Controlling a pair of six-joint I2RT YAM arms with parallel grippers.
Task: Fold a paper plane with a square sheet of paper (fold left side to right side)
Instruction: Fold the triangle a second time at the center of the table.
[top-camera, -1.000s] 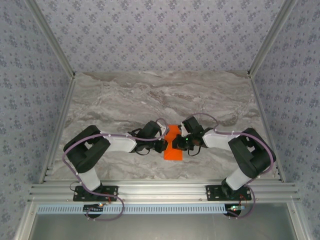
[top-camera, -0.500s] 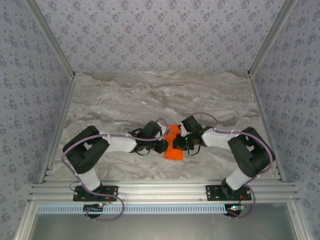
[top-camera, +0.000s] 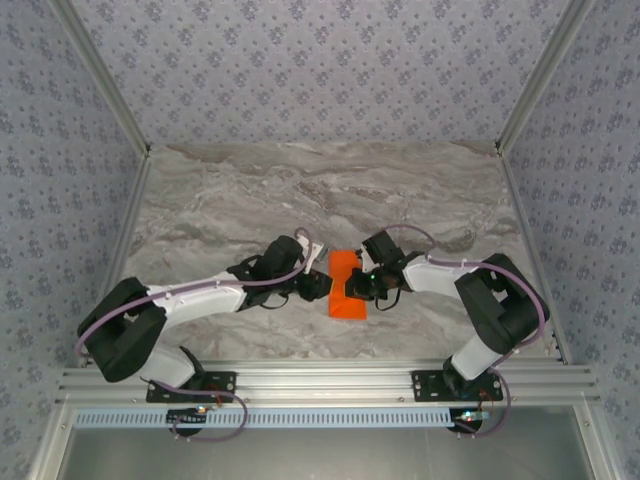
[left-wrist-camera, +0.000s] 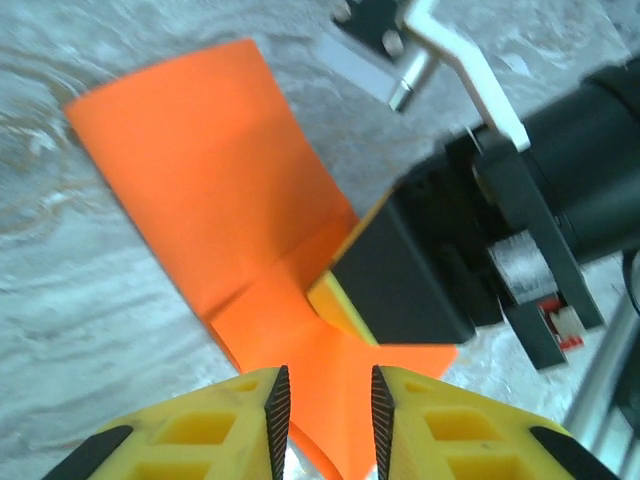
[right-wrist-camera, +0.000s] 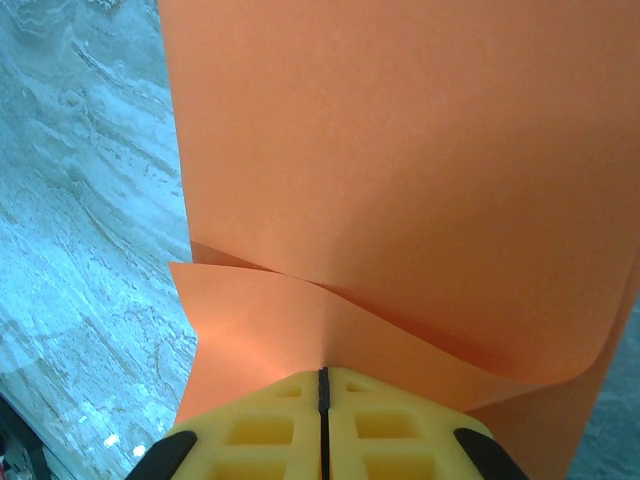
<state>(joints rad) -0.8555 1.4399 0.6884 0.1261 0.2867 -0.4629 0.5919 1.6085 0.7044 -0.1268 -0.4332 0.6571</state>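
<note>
The left arm (top-camera: 190, 298) has stretched out: its elbow (top-camera: 120, 330) has swung left and down toward the near edge, so the arm now lies long and low over the surface (top-camera: 250, 200). The left gripper (left-wrist-camera: 328, 382) has drawn back slightly from the sheet of paper (top-camera: 347, 285), and its 2 fingers (left-wrist-camera: 225, 430) have parted from closed to a narrow gap. The sheet still lies much as it did 1 second ago.

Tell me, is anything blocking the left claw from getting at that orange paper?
Nothing visible does. The left gripper has its jaws slightly apart right at the edge of the sheet of paper. The right gripper is shut on that sheet from the opposite side, not in between.
</note>
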